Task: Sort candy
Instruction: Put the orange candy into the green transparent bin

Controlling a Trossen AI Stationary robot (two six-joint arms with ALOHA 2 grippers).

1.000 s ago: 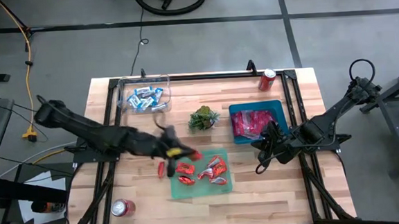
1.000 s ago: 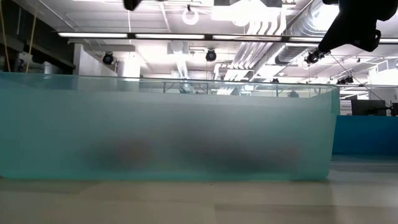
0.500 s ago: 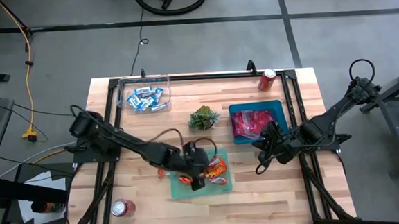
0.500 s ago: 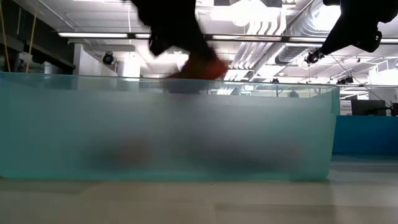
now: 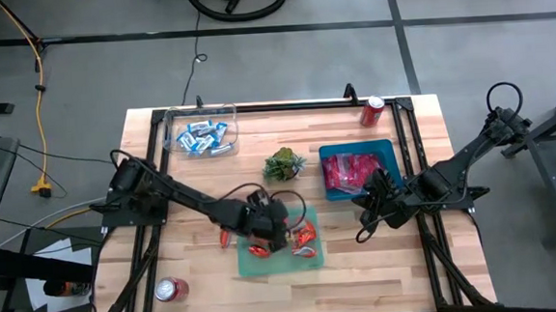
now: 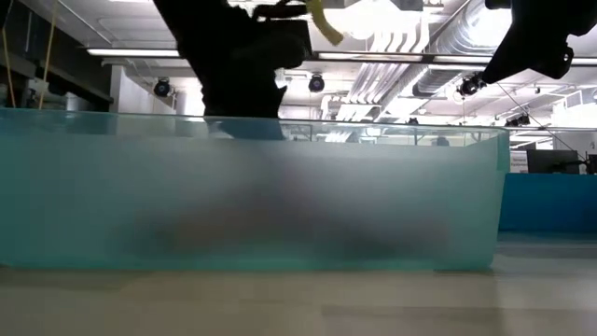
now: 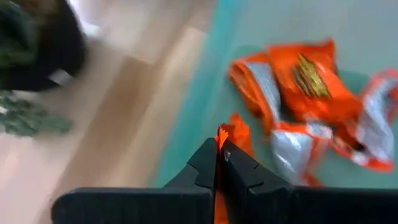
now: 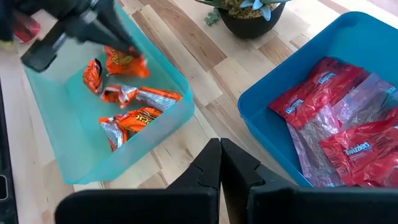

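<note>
The left gripper (image 5: pixel 268 232) has come down into the green bin (image 5: pixel 309 260) since a moment ago. Its fingers are pinched tight on an orange candy (image 7: pixel 231 138), right beside the other orange candies (image 8: pixel 127 106) lying there. The right gripper (image 5: pixel 366 207) waits near the blue bin (image 8: pixel 283 81) of red candies (image 8: pixel 339 121), fingers together.

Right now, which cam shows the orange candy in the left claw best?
Left wrist view: the left claw is shut on an orange candy over the teal bin. In the high view the arm covers it. In the low view the frosted bin wall blurs it. The right wrist view shows the candy at the claw's tips over the bin, but from farther off.
</note>
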